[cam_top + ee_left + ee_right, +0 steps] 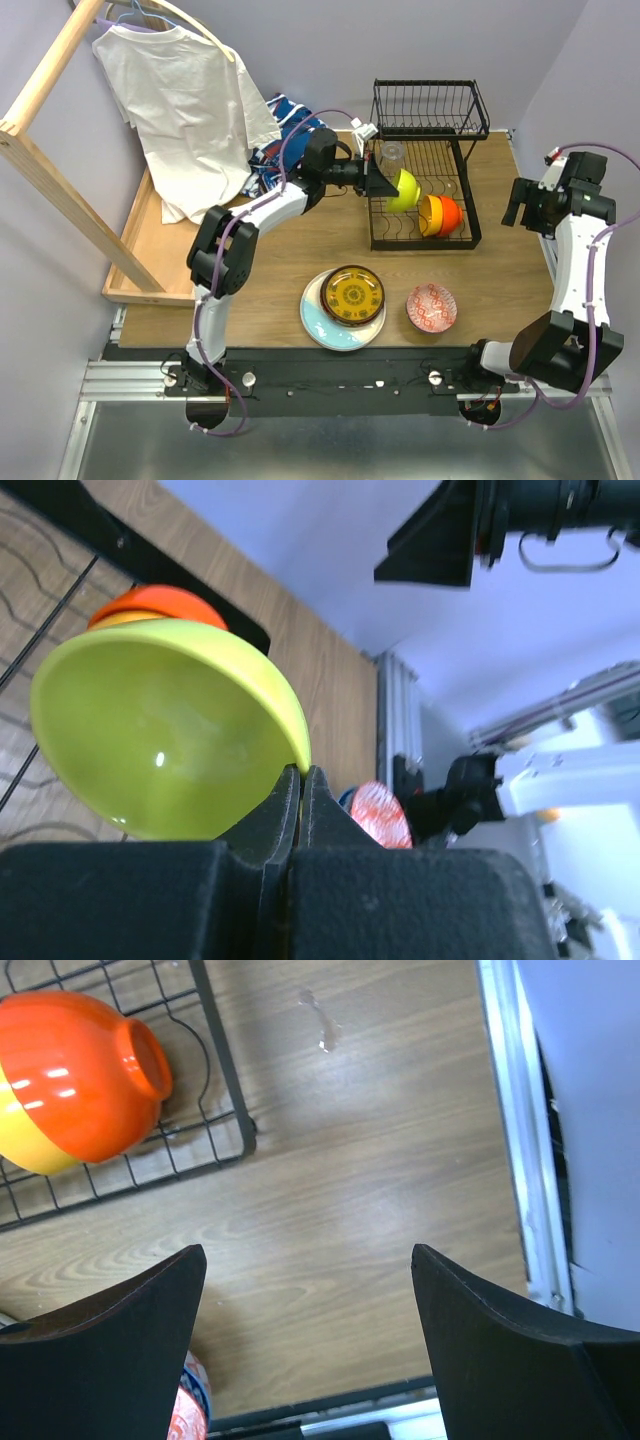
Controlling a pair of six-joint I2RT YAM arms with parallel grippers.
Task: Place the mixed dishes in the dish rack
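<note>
The left end effector [301, 775] is clamped shut on the rim of the green bowl [160, 740], which is held tilted over the lower tier of the dish rack [475, 240], just beside the orange bowl [85, 1070]. Whether it touches the wires cannot quite be made out. The right end effector [305, 1270] is spread wide with nothing held, above the tabletop [350, 1160] right of the rack. The yellow-brown plate [353, 294] is stacked on the pale blue plate [322, 326], with the red floral bowl [431, 307] beside them.
</note>
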